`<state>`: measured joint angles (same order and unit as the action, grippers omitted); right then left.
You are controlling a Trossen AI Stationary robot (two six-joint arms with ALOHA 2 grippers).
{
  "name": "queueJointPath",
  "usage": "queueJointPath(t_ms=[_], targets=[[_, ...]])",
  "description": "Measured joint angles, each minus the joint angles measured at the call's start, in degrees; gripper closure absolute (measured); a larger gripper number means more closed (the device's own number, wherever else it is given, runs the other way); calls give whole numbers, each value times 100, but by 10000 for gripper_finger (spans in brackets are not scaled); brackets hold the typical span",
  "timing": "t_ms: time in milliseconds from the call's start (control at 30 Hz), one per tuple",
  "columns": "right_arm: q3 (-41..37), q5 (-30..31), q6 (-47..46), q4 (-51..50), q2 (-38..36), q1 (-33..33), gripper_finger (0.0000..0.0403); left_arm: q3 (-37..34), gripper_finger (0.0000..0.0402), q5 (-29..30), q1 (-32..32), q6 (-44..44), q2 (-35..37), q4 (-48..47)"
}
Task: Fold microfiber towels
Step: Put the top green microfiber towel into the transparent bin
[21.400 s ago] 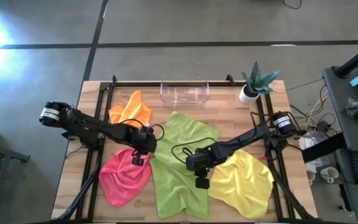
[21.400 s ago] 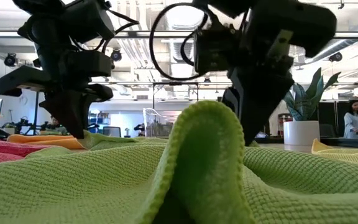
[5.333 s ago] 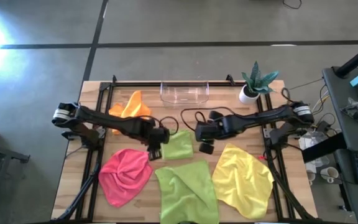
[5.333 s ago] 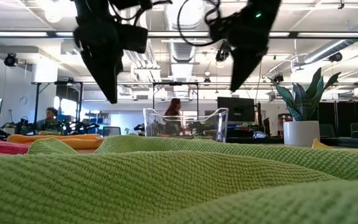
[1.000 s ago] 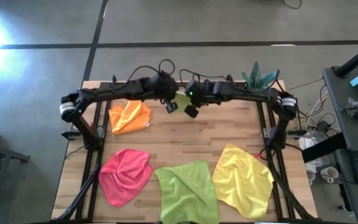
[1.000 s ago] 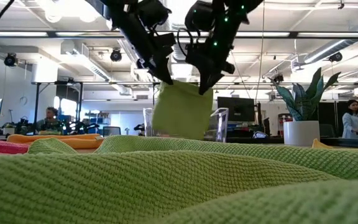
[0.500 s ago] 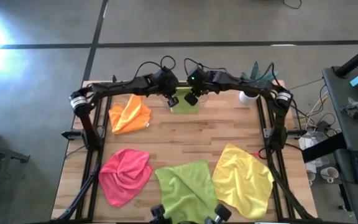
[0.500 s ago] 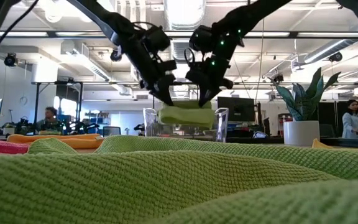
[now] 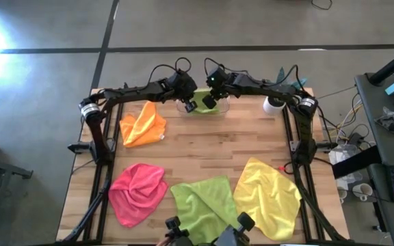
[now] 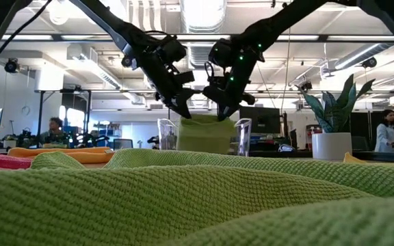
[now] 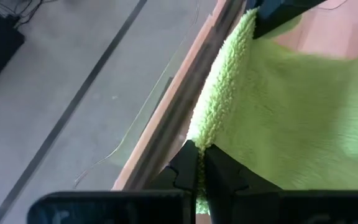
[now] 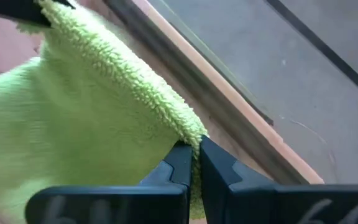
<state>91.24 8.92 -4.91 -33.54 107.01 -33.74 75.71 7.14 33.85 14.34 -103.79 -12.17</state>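
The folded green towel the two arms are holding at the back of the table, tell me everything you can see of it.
The folded lime green towel is a soft, nubbly microfiber cloth, doubled into a compact rectangle. It hangs from its top edge, pinched at one corner by the left end effector and at the other by the right end effector, both shut on it. It is lowered into the clear plastic bin at the table's far edge, between the bin's walls. Whether it touches the bin's floor cannot be told.

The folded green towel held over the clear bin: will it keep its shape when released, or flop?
Probably flop: the folded green towel hangs limp from both shut grippers, left and right. Its fluffy pile suggests light, grippy cloth, unlikely to slide. The clear bin may keep the fold together.
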Motion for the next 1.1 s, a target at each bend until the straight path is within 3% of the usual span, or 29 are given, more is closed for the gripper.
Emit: queueJointPath(t_ms=[500, 900, 1100], targets=[[119, -341, 310, -303, 201, -101, 394, 47, 401, -108, 70, -49, -179, -87], [1209, -327, 518, -1327, 39, -108, 394, 395, 401, -121, 76, -51, 245, -504], [1266, -673, 306, -1979, 39, 14, 394, 643, 401, -789, 19, -224, 280, -1381]])
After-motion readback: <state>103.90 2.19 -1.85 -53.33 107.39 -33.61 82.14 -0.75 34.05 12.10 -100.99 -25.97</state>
